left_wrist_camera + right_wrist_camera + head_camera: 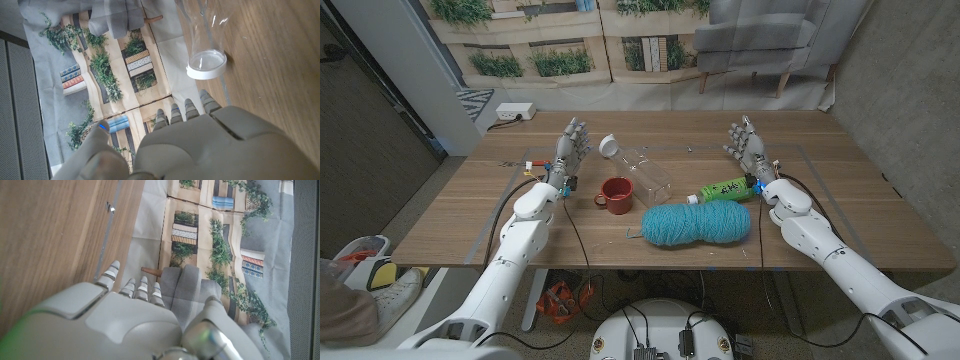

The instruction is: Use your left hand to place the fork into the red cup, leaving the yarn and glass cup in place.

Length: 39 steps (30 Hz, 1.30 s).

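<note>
Left hand (571,148) and right hand (746,144) spread, holding nothing; fuzzy teal yarn (697,223).

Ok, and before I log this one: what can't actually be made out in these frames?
- Fork: not identifiable; head view has a thin sliver by the yarn, too small to confirm.
- Glass cup: left wrist view, body cut off by the picture edge.
- Green bottle: head view, near side hidden by the yarn.
- Red cup: inside shadowed, too small.
- Left hand, right hand: backs hidden; wrist views show their palms.
</note>
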{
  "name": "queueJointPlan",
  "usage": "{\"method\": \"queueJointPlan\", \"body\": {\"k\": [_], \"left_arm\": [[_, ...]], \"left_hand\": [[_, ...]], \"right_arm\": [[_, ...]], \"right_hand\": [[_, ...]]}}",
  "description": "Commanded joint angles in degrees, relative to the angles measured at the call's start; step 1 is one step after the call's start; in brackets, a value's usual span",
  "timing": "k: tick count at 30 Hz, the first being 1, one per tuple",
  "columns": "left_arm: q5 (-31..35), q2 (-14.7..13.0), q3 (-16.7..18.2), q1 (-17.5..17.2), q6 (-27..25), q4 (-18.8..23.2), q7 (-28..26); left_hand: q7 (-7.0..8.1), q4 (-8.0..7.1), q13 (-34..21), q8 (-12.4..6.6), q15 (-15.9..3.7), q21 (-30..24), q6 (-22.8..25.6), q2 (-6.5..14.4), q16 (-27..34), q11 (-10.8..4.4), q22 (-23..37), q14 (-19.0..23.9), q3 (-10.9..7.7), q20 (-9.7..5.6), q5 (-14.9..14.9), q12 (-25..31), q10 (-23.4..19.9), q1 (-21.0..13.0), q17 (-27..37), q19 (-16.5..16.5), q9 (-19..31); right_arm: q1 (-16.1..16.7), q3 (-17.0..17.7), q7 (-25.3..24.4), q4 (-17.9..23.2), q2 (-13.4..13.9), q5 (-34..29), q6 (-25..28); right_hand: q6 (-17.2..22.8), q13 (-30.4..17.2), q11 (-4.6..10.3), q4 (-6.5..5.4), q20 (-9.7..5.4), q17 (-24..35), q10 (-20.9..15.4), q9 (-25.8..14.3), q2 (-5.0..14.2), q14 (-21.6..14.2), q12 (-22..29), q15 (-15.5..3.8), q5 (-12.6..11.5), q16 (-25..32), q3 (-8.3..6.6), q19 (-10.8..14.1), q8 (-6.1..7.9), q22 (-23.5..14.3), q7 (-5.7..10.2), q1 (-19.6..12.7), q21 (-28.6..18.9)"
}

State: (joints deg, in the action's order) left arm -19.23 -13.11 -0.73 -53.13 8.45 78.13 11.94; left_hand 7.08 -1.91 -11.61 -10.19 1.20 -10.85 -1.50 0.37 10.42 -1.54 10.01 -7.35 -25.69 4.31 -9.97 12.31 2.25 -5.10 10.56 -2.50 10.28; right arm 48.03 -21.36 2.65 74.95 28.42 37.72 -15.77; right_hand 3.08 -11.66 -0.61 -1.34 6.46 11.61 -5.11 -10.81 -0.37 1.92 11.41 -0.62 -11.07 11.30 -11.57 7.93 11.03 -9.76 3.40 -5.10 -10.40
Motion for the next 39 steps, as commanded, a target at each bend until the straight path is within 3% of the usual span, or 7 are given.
{"method": "queueJointPlan", "body": {"k": [1,14,29,39], "left_arm": [[7.3,6.1,6.9,-0.8,-1.8,1.2,4.4],[11.1,8.4,8.6,0.0,-1.0,-0.1,3.2],[20.0,7.1,5.8,1.9,-0.3,-0.9,-4.3],[20.6,6.8,5.1,2.9,1.3,-2.9,-5.8]], "left_hand": [[0.39,0.17,-0.1,-0.27,-0.01,-0.3,0.0,0.1,0.2,-0.09,0.2,-0.8,-0.51,0.46,-0.4,0.4,0.3,-0.3,0.1,-0.2,0.1],[0.23,0.29,-0.1,-0.48,-0.03,-0.3,0.3,0.2,0.2,0.17,0.2,-1.1,-0.52,0.31,-0.4,0.4,0.3,-0.2,0.1,-0.4,0.1],[0.18,0.42,-0.1,-0.85,-0.16,-0.3,1.3,0.2,0.2,0.19,0.2,-1.2,-0.47,0.0,-0.3,0.5,0.0,-0.2,0.1,-0.2,0.1],[0.09,0.52,-0.1,-1.09,-0.2,-0.4,2.0,0.2,0.2,0.09,0.2,-1.2,-0.43,-0.1,-0.3,0.6,-0.3,-0.1,0.1,-0.1,0.1]], "right_arm": [[0.5,0.0,-0.4,0.6,0.0,-0.5,0.0],[-0.6,-0.2,0.9,-0.6,0.4,-1.0,-0.1],[-3.7,-0.4,2.9,-4.1,0.1,-1.4,-0.1],[-4.9,-0.4,3.5,-5.9,-0.1,-1.6,-0.1]], "right_hand": [[0.0,0.0,-0.06,0.25,0.07,0.2,-0.2,-0.2,0.07,0.4,0.3,-0.03,-0.3,0.2,-0.44,0.2,0.34,-0.1,0.51,-0.3,-0.3],[-0.4,0.0,0.05,0.34,0.11,0.2,0.2,-0.2,0.07,0.1,0.1,-0.1,-0.3,0.4,-0.39,0.0,0.22,-0.1,0.63,-0.2,-0.3],[-0.3,0.0,0.28,0.32,0.08,0.2,0.1,-0.2,0.06,0.4,0.2,-0.3,-0.2,0.4,-0.28,-0.1,0.28,-0.1,0.69,0.0,-0.3],[-0.3,0.0,0.31,0.36,0.06,0.2,0.1,-0.2,0.07,0.4,0.2,-0.38,-0.2,0.4,-0.25,-0.1,0.29,-0.1,0.71,0.0,-0.4]]}}
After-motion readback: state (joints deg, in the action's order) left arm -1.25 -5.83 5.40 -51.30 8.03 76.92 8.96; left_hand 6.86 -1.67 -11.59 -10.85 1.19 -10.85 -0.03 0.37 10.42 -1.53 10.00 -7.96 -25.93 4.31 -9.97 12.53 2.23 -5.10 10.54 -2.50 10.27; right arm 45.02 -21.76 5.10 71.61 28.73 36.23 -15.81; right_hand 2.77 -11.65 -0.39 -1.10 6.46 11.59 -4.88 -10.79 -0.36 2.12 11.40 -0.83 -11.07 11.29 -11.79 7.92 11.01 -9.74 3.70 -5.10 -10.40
